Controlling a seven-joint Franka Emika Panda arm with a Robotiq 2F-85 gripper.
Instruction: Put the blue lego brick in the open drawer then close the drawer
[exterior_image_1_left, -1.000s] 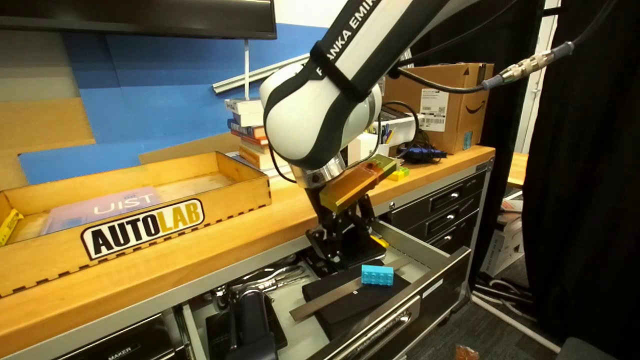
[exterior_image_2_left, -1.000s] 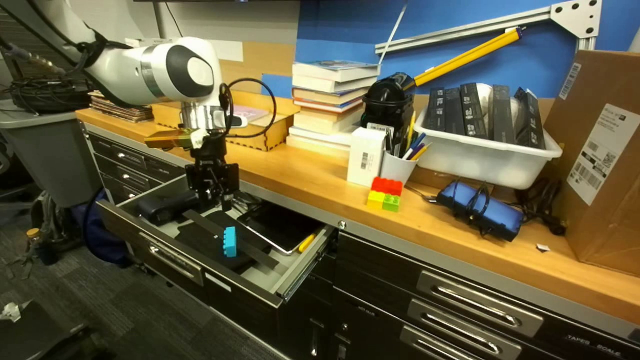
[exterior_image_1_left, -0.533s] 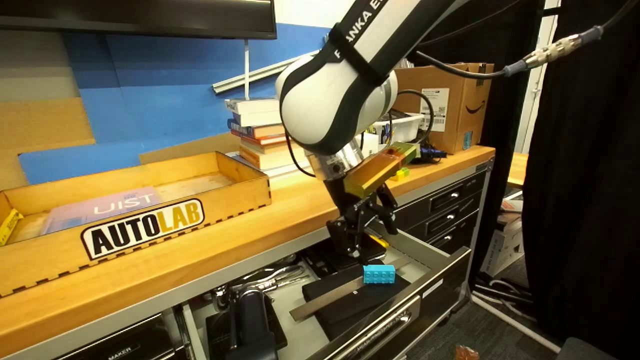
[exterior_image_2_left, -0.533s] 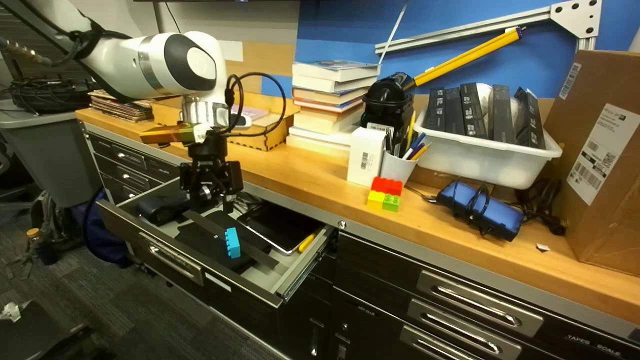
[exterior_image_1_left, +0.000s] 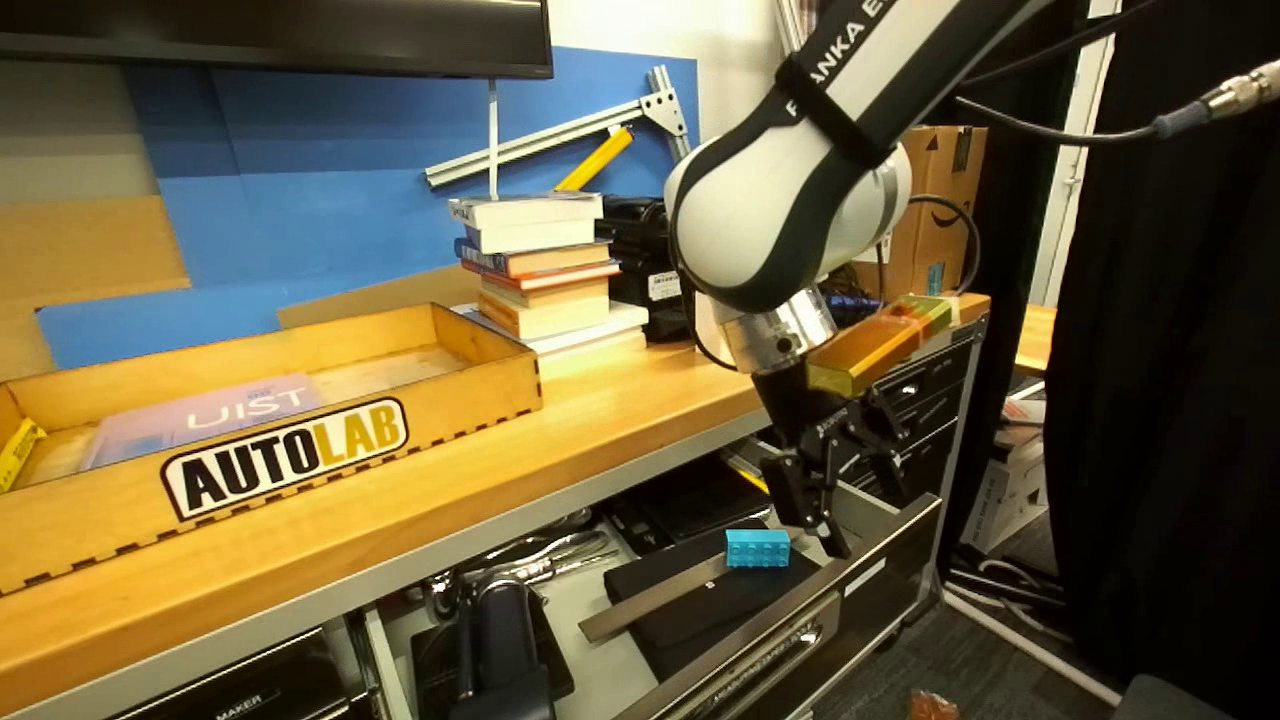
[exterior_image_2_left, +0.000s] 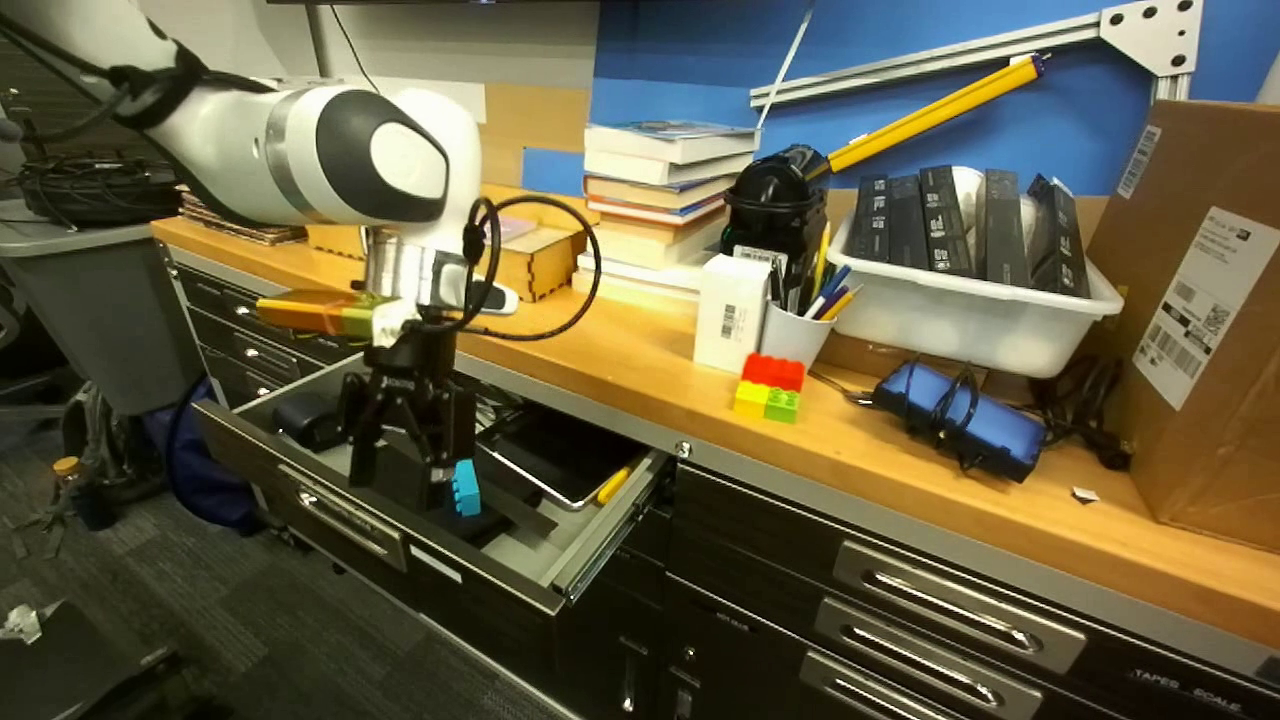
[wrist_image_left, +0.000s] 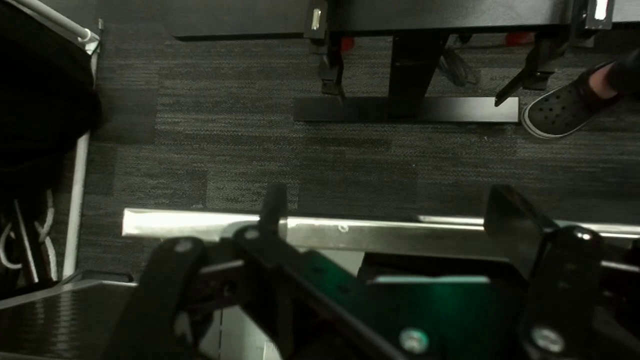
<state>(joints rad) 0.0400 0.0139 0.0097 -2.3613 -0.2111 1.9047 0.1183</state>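
The pincer (exterior_image_2_left: 400, 478) hangs above the front part of the open drawer (exterior_image_2_left: 490, 602), its fingers (wrist_image_left: 507, 225) spread well apart, and near it the blue lego brick (exterior_image_1_left: 757, 549) lies inside, studs facing sideways, over a flat metal strip (exterior_image_1_left: 648, 598) and a black case (exterior_image_1_left: 700, 622). From here I can read "ANKA E" on the arm (exterior_image_1_left: 770, 205), "MAKER" on a black panel (exterior_image_1_left: 290, 685), "AUTOLAB" across a wooden tray (exterior_image_1_left: 470, 408) and "UIST" on the flat lilac piece (exterior_image_1_left: 190, 415) it holds; "TAPES SCALE" labels a black drawer front (exterior_image_2_left: 1120, 690) in an exterior view. Along the bench (exterior_image_1_left: 610, 400), a white tub (exterior_image_2_left: 970, 325) holds dark boxes (exterior_image_2_left: 905, 225), and a pale cup (exterior_image_2_left: 795, 335) beside it holds pens (exterior_image_2_left: 832, 292)
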